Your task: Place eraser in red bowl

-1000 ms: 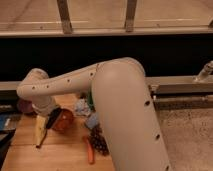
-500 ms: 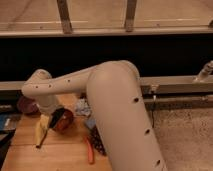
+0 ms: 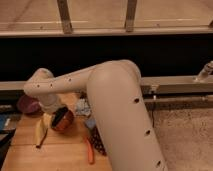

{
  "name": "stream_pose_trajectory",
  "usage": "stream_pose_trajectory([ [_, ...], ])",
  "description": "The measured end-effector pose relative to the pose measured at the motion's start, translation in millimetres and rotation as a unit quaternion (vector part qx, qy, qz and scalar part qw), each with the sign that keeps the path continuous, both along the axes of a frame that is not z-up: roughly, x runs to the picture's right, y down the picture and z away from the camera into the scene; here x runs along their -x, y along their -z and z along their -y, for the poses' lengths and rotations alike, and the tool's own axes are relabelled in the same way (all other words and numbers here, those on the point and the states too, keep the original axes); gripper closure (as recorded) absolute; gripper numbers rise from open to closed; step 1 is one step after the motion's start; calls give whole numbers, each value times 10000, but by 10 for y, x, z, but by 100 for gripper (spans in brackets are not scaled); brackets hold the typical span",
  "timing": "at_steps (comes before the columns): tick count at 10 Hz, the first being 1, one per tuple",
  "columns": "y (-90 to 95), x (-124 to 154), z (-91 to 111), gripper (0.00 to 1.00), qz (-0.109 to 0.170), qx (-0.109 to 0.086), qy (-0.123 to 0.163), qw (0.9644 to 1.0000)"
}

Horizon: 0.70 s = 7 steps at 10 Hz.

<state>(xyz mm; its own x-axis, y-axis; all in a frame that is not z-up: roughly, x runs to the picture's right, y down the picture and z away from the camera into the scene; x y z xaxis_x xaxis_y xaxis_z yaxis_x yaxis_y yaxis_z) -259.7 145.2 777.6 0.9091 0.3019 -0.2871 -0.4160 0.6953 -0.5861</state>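
From where I stood, the big cream arm (image 3: 112,95) bent down over the wooden counter (image 3: 60,150), its gripper (image 3: 56,111) low above the red bowl (image 3: 63,121). A dark block, apparently the eraser (image 3: 61,116), sat right at the bowl's mouth under the gripper; whether it was gripped, I could not tell. A banana (image 3: 41,131) lay just left, a purple bowl (image 3: 27,104) farther back.
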Motion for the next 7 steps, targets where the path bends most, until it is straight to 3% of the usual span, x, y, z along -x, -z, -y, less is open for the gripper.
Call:
stream_pose_trajectory([
  [5, -109, -89, 50, 23, -63, -72, -66, 9999],
  [7, -80, -119, 93, 20, -126, -135, -73, 9998],
])
